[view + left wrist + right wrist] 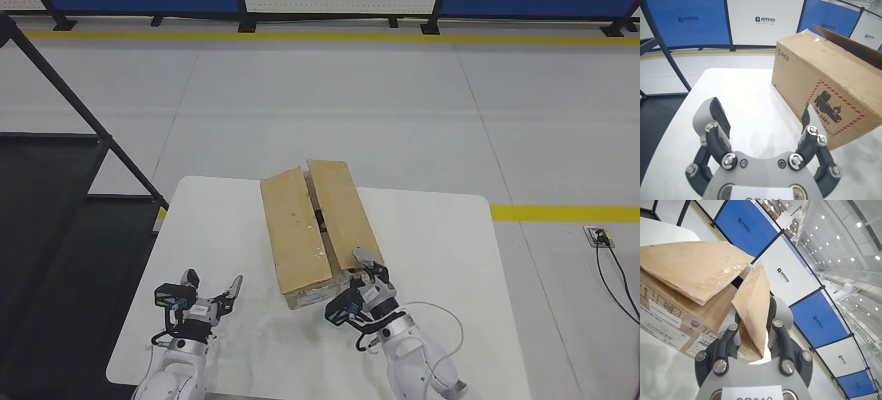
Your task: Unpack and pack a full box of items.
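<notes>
Box (296,235) contents (under the flaps (696,262)) unseen.

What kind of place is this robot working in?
Probably a large industrial hall or robot test area: blue and white partition panels fence off the floor, a yellow line marks it, and a high ceiling carries rows of lights. The cardboard box sits on a white table.

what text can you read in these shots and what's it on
"PICO": brown cardboard box, side face.
"UN 3481": red-striped battery label on it.
"YFCG002676*200": white sticker on it.
"JOYSON": blue and white wall panels.
Small print on barcode labels: too small.
</notes>
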